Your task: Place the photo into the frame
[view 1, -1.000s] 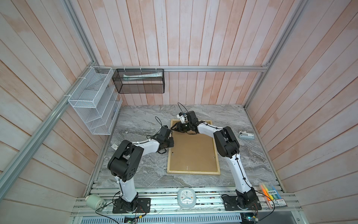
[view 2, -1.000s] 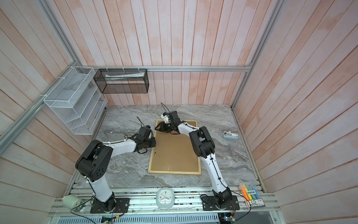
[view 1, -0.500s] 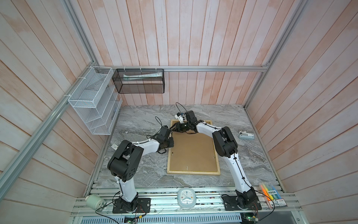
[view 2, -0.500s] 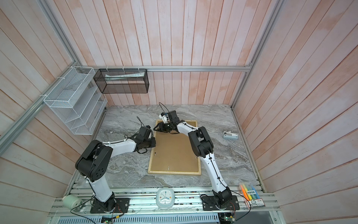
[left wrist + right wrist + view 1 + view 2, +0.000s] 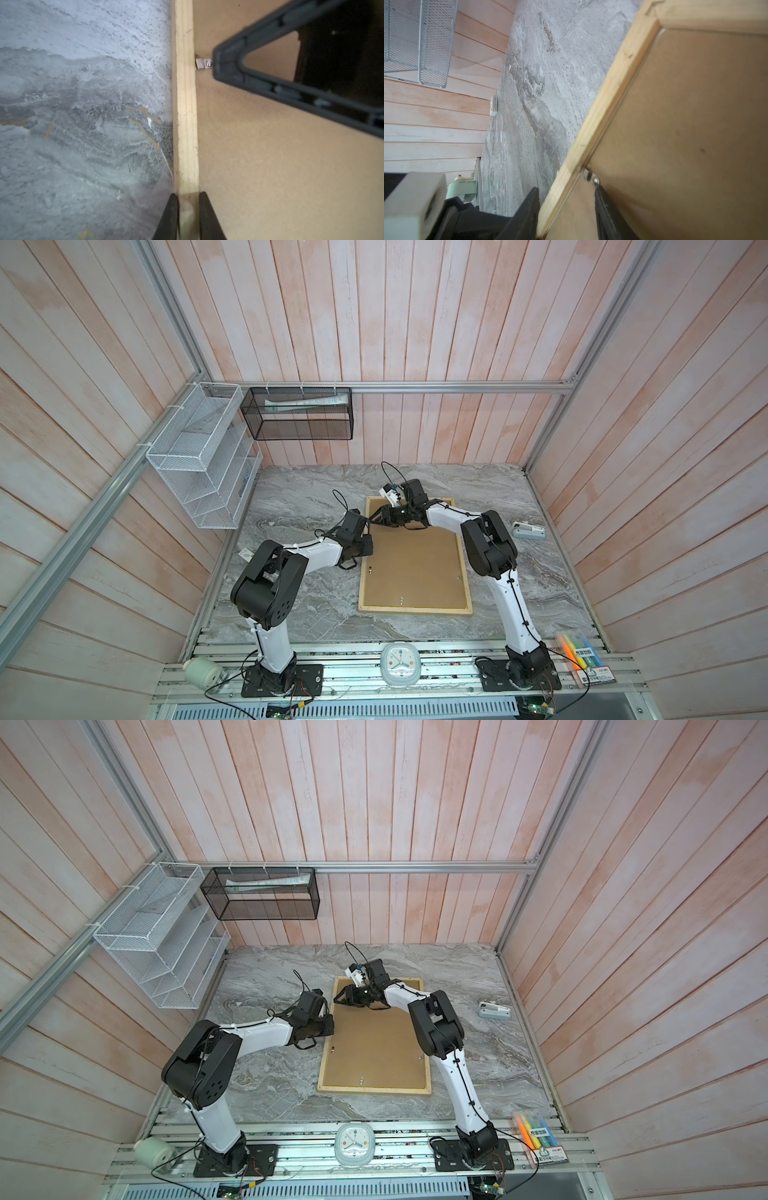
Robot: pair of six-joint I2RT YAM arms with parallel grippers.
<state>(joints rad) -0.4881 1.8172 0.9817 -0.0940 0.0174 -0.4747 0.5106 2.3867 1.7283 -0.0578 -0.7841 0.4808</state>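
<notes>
The left fingers (image 5: 169, 214) are clamping the frame (image 5: 185, 104) by its side rail, likely stiff, light and a sound handhold; the right fingers (image 5: 605, 212) are just inside that rail, parted.

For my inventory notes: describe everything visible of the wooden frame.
The frame, thin pale wood strips, lies back-up on the marble table, a brown backing board filling it, small metal tabs inside. The left tool is shut on its left rail; the right tool, open, is just inside that rail farther back.

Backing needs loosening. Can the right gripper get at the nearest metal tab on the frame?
Likely yes: the right gripper is over the backing board, one finger at the tab; the left gripper clamps further along.
</notes>
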